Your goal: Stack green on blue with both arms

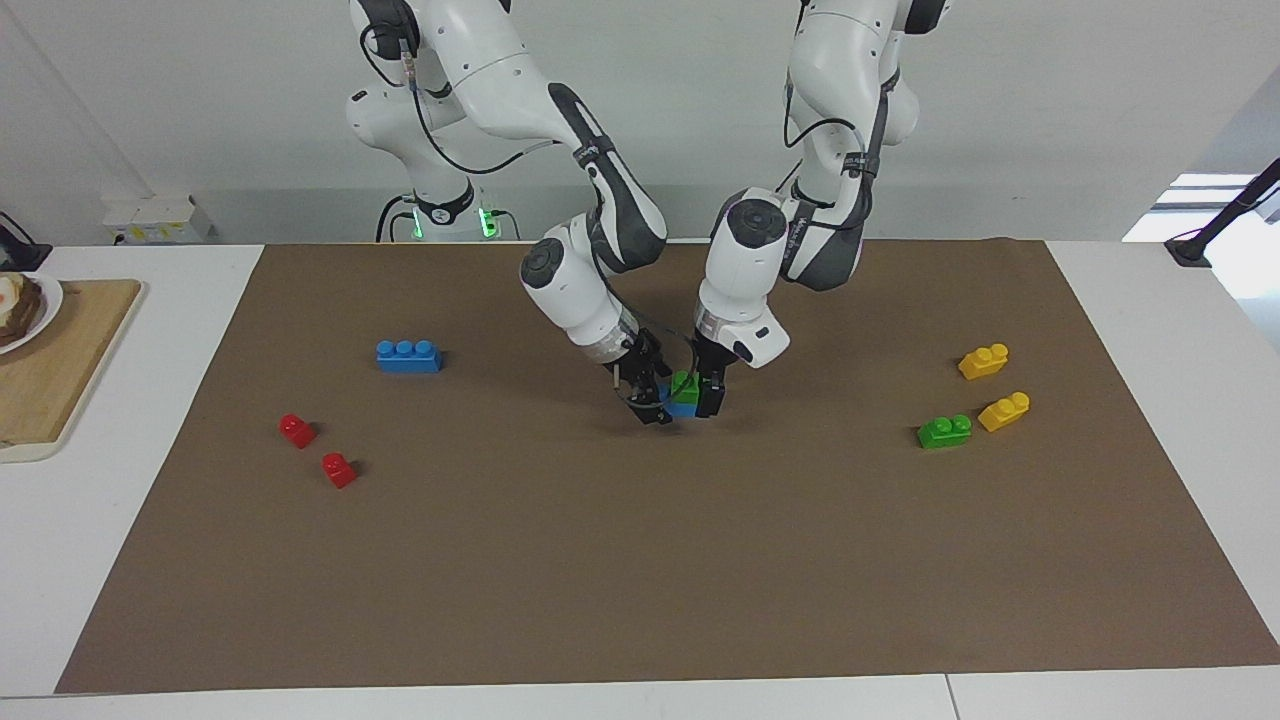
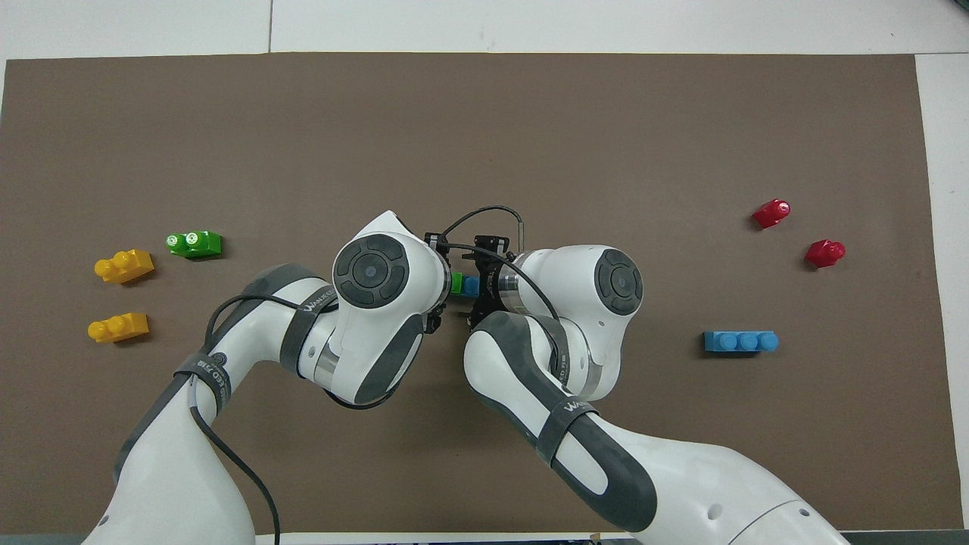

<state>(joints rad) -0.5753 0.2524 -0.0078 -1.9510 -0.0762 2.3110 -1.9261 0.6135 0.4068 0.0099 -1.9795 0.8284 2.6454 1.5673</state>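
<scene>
**Green sits on blue, mid-mat, both claws at the stack**

Green brick (image 1: 685,386) is on top of the blue brick (image 1: 683,407), and I'm looking at both near the middle of the brown mat (image 1: 640,560). From overhead only slivers show between the two wrists: green (image 2: 456,282) toward my left arm's end, blue (image 2: 471,285) just beside it.

My left gripper (image 1: 706,394) is down at the stack, one finger beside the green brick on the left arm's end. I can't tell how wide it stands or whether it grips anything. My right gripper (image 1: 650,398) is tilted in from the right arm's end, its fingers low at the blue brick's end. Whether it's clamped on the blue, I can't tell either.

Elsewhere on the mat: a second blue brick (image 1: 408,355) toward the right arm's end, with two red bricks (image 1: 297,430) farther from the robots than it. Toward the left arm's end, a second green brick (image 1: 944,431) lies just beside one of two yellow bricks (image 1: 1004,411).

A wooden board (image 1: 50,370) sits off the mat on the white table.
</scene>
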